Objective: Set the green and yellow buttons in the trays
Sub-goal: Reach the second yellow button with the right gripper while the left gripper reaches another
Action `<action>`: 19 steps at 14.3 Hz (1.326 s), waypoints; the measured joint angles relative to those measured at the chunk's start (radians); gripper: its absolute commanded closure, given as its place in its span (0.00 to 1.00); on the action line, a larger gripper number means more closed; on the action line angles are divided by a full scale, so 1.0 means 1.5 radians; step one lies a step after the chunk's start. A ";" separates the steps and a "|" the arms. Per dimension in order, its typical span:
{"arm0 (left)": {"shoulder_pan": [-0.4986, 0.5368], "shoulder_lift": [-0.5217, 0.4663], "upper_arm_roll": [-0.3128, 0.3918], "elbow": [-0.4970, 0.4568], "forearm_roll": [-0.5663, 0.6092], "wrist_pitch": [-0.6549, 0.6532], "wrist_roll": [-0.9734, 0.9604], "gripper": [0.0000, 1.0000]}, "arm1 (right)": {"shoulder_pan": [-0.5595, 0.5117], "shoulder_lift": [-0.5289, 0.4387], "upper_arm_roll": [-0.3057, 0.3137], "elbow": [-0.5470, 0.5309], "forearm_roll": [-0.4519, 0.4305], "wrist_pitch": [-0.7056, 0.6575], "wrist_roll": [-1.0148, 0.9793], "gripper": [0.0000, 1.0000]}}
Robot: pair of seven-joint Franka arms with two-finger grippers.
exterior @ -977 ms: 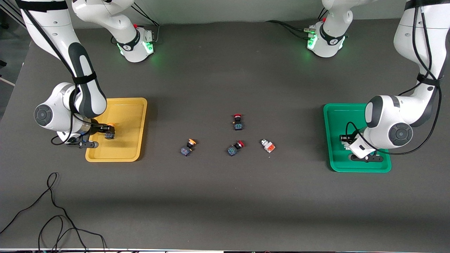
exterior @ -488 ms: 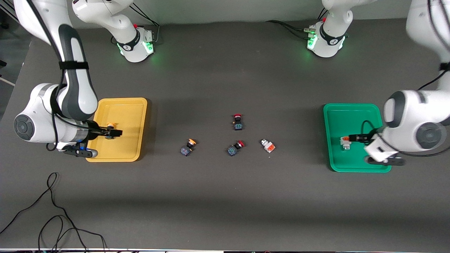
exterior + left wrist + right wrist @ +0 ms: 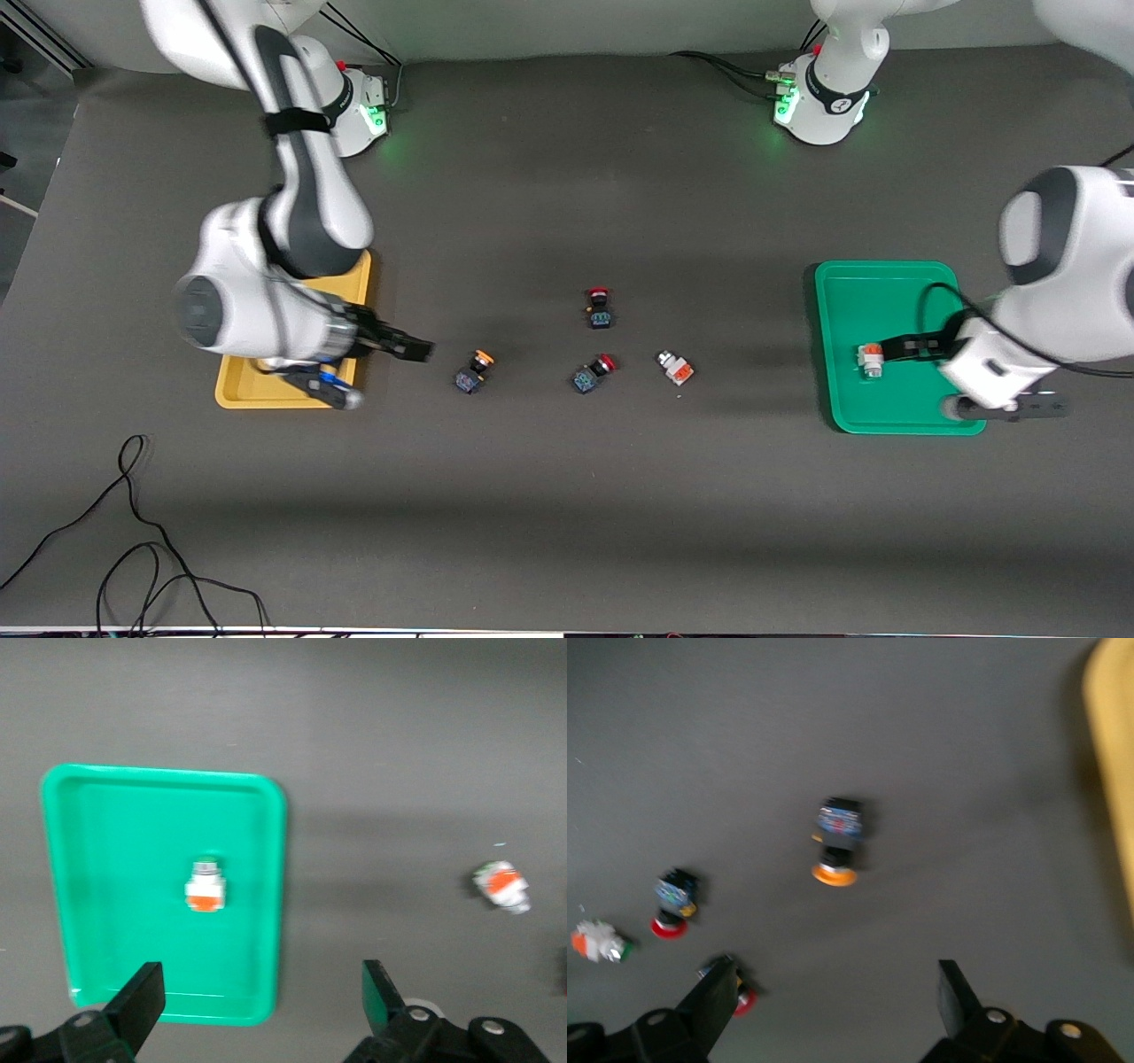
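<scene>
left gripper (image 3: 904, 344) hovering over green tray (image 3: 850, 292), fingers apart; right gripper (image 3: 409, 347), fingers apart, hanging over counter (image 3: 567, 532) beside yellow tray (image 3: 232, 396).

Green tray (image 3: 886, 283): shallow, rounded corners, raised rim, at the left arm's end of the bench. One white switch (image 3: 871, 359) with orange block lies inside, on its side.

Second white switch (image 3: 675, 368) lies on the bench, mid-bench, tilted, orange block up.

Yellow-capped switch (image 3: 471, 372), black-blue body, on its side on the bench, toward the yellow tray (image 3: 275, 396). That tray is mostly covered by the right arm; contents cannot be told.
</scene>
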State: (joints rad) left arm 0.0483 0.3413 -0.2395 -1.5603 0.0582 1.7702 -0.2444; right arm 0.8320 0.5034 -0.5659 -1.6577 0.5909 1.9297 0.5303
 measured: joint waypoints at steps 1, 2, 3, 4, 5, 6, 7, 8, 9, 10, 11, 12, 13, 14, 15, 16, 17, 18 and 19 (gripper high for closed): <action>-0.034 0.006 -0.001 0.004 0.000 0.007 -0.027 0.01 | 0.015 0.027 0.002 0.008 0.002 0.031 0.012 0.00; -0.070 0.013 -0.002 0.007 0.000 0.020 -0.056 0.01 | 0.025 0.054 0.009 0.011 0.003 0.063 0.016 0.00; -0.102 0.023 -0.002 0.009 -0.001 0.036 -0.093 0.01 | 0.027 0.080 0.020 0.012 0.005 0.094 0.016 0.00; -0.131 0.035 -0.003 0.009 -0.001 0.047 -0.146 0.01 | 0.027 0.105 0.033 0.013 0.006 0.125 0.016 0.00; -0.155 0.047 -0.003 0.009 -0.001 0.052 -0.206 0.01 | 0.027 0.128 0.044 0.014 0.007 0.157 0.016 0.00; -0.179 0.065 -0.003 0.009 -0.001 0.058 -0.275 0.00 | 0.027 0.152 0.053 0.015 0.009 0.188 0.016 0.00; -0.196 0.080 -0.003 0.010 -0.001 0.064 -0.329 0.00 | 0.027 0.170 0.057 0.017 0.013 0.203 0.016 0.00; -0.209 0.093 -0.003 0.010 -0.001 0.075 -0.384 0.00 | 0.026 0.182 0.057 0.017 0.018 0.211 0.016 0.00; -0.218 0.106 -0.003 0.011 -0.001 0.088 -0.445 0.00 | 0.026 0.189 0.057 0.017 0.021 0.217 0.016 0.00; -0.225 0.114 -0.003 0.011 -0.001 0.100 -0.494 0.00 | 0.026 0.192 0.057 0.018 0.022 0.218 0.016 0.00; -0.231 0.120 -0.003 0.011 -0.002 0.111 -0.533 0.00 | 0.025 0.192 0.057 0.018 0.022 0.218 0.016 0.02; -0.237 0.124 -0.003 0.012 -0.004 0.118 -0.567 0.00 | 0.025 0.192 0.057 0.017 0.022 0.218 0.016 0.03; -0.241 0.129 -0.003 0.012 -0.005 0.127 -0.594 0.00 | 0.025 0.192 0.057 0.016 0.022 0.219 0.016 0.07; -0.244 0.136 -0.003 0.011 -0.005 0.141 -0.612 0.00 | 0.025 0.193 0.058 0.014 0.022 0.221 0.016 0.12; -0.245 0.149 -0.002 0.010 -0.005 0.159 -0.621 0.00 | 0.025 0.195 0.060 0.011 0.022 0.228 0.016 0.15; -0.246 0.166 -0.002 0.008 -0.005 0.180 -0.624 0.00 | 0.025 0.196 0.061 0.007 0.022 0.237 0.016 0.17; -0.246 0.188 -0.001 0.008 -0.005 0.202 -0.624 0.01 | 0.025 0.198 0.062 0.003 0.022 0.244 0.016 0.17; -0.246 0.210 0.000 0.008 -0.004 0.224 -0.624 0.00 | 0.025 0.200 0.063 0.001 0.022 0.247 0.015 0.17; -0.246 0.230 0.001 0.008 -0.002 0.245 -0.624 0.01 | 0.025 0.202 0.063 0.000 0.022 0.249 0.015 0.17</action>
State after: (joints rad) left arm -0.3201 0.6857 -0.2381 -1.5490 0.0546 2.1371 -1.1801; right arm 0.8696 0.8058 -0.4709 -1.6580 0.6238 2.3035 0.5533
